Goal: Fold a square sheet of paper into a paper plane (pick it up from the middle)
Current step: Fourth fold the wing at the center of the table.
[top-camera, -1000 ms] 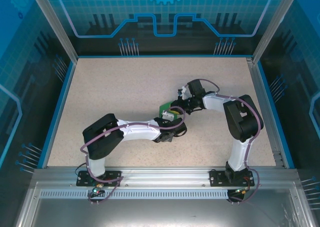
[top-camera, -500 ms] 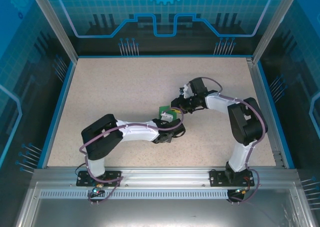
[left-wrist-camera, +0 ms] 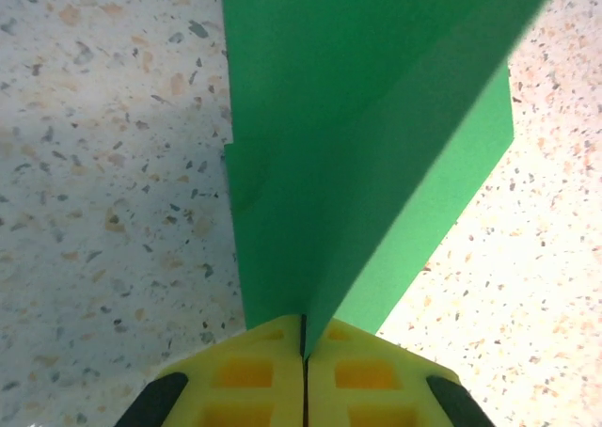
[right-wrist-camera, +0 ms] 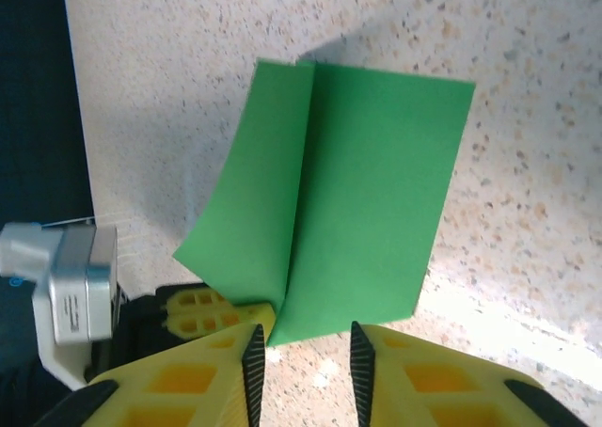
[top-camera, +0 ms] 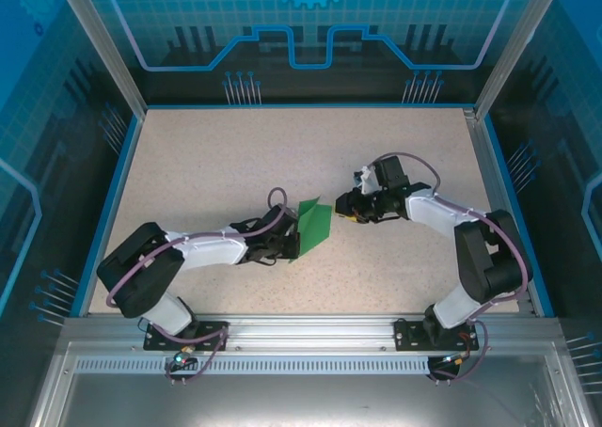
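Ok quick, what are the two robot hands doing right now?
Left gripper: shut on the green paper.
Right gripper: open, holding nothing.

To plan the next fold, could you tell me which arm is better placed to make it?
Probably the right. The right gripper is open and empty, just short of the green paper's near edge. The left gripper is shut on the paper, so it is better kept as the anchor.

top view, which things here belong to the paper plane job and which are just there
In the job:
- green paper, part folded, pinched in the shut left hand
- right hand, open, at the paper's edge

Just there:
- speckled table
- blue enclosure walls
- metal rail at the near edge
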You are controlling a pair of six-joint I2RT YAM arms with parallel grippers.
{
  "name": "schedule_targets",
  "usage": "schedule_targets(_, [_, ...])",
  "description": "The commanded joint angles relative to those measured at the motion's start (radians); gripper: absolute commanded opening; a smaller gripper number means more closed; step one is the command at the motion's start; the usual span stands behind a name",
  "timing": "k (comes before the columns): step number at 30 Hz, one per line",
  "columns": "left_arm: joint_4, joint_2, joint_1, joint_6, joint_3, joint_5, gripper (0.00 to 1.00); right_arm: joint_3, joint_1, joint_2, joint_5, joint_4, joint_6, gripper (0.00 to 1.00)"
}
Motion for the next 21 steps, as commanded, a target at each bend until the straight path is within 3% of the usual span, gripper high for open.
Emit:
schedule_targets(1, [0.081,0.020,0.023,0.051,0.002,0.179,0.06,-0.032,0.043,-0.053,0.013,0.018,-0.012,0.27])
schedule_targets(10, [0.133,0.107,0.087,0.027,0.016,0.340,0.06,-0.018,0.176,-0.005,0.049,0.057,-0.001,0.10])
schedule_targets(21, [0.171,0.129,0.151,-0.013,-0.009,0.450,0.06,0.035,0.210,0.113,-0.017,0.156,0.044,0.06])
